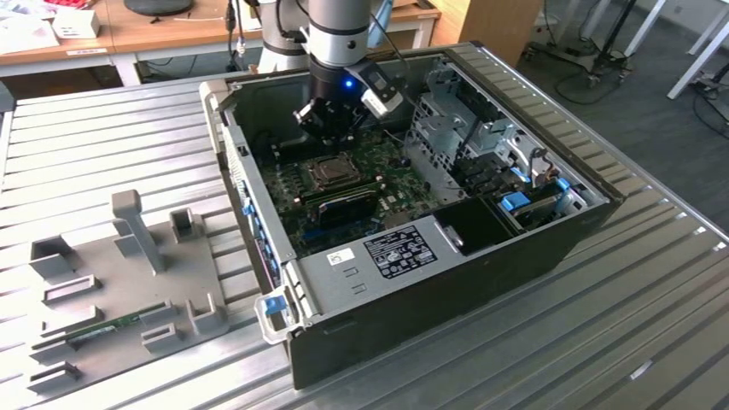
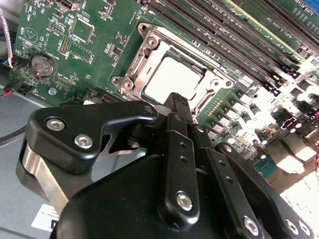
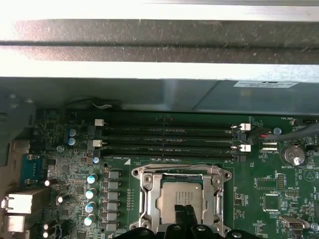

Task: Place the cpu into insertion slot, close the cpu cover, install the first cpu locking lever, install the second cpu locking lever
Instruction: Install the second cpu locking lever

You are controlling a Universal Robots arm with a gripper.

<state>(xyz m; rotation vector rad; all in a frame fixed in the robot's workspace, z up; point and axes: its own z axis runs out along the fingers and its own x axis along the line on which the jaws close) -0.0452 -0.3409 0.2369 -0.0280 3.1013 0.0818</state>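
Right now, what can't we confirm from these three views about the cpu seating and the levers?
- Near edge of the cpu and cover: hidden behind the gripper in the second wrist view.
- Same edge in the first wrist view: cut off by the picture's edge and the gripper.
- Whether the locking levers are latched: too small to tell in the exterior view, where the gripper hangs over the socket.
- Whether the jaws touch the cpu: contact point not visible.

— What surrounds the bench?
— A ribbed metal tabletop (image 1: 638,307), a wooden desk (image 1: 171,30) behind it, and dark grey floor (image 1: 621,90) toward the exterior view's right, with white furniture legs (image 1: 701,51) standing there.
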